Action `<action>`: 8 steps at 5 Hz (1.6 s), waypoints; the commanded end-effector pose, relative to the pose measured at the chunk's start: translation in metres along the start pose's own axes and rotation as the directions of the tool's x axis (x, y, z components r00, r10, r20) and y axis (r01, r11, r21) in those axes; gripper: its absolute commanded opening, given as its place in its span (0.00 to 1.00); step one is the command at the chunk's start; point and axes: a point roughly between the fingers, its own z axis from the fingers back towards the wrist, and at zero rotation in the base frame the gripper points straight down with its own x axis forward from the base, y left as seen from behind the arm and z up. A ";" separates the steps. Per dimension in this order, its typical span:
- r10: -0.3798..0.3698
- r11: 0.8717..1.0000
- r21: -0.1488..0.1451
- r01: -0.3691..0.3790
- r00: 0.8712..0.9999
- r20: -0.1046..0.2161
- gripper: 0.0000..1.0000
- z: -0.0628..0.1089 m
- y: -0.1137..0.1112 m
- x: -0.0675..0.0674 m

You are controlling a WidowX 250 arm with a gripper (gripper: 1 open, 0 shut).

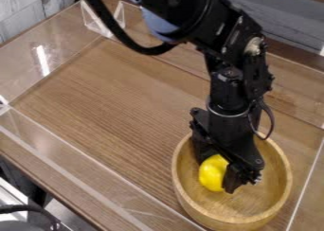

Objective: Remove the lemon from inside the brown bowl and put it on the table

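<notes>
Arm (pixel 225 79): black almost throughout, glossy, with pale highlights along its edges. Upper section thick and rounded, bulky; a small white-to-bluish-grey patch (pixel 162 23) on its side. Thick black cable (pixel 112 28), smooth, curving in a loop outside the upper section. Lower section narrower, knobbly, many-faceted, small grey glints over the housing. Thinner dark cable (pixel 271 116) bowed out at one side. Gripper (pixel 217 168): black too, jagged outline, slim angular linkages, fingers dark with small light specks. Screws and lettering too small to make out.
</notes>
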 end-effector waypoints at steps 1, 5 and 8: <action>0.004 1.000 0.004 -0.004 0.999 0.043 0.00 0.009 0.003 0.006; 0.008 1.000 0.010 -0.009 0.998 0.064 0.00 0.013 0.005 0.009; 0.021 1.000 0.022 -0.023 0.998 0.065 0.00 0.023 0.007 0.009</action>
